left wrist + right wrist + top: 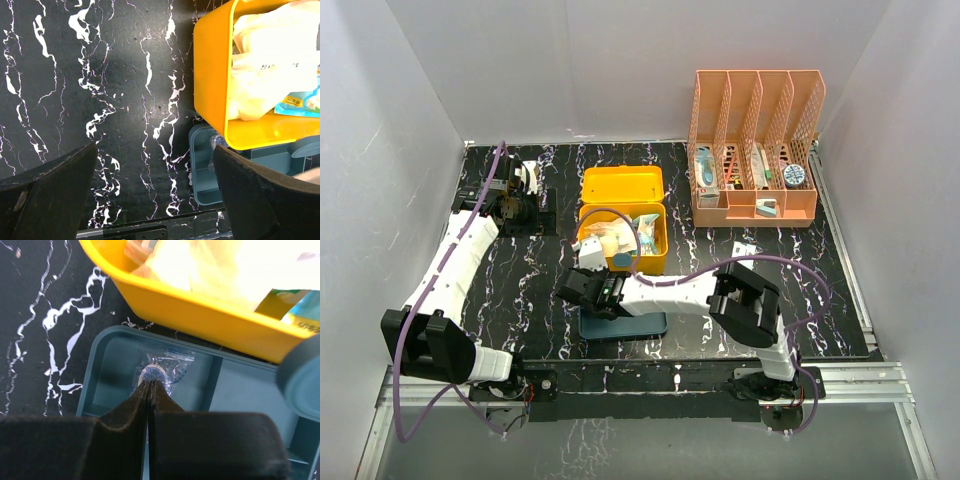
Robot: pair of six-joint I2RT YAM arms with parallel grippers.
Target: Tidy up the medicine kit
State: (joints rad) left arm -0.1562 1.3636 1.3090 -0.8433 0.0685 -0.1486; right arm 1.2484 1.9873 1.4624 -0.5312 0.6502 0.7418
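Black white-veined tabletop [520,300]: left of the open yellow plastic medicine kit [650,264], the left gripper [155,152] hangs empty, jaws wide. On the kit's near side lies its teal divided tray [650,325], where the right gripper [149,385], jaws closed, touches a small clear-wrapped item [164,370].

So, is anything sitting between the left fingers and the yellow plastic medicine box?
Nothing visible. Only bare black marbled tabletop lies between the open left fingers and the yellow plastic medicine box.
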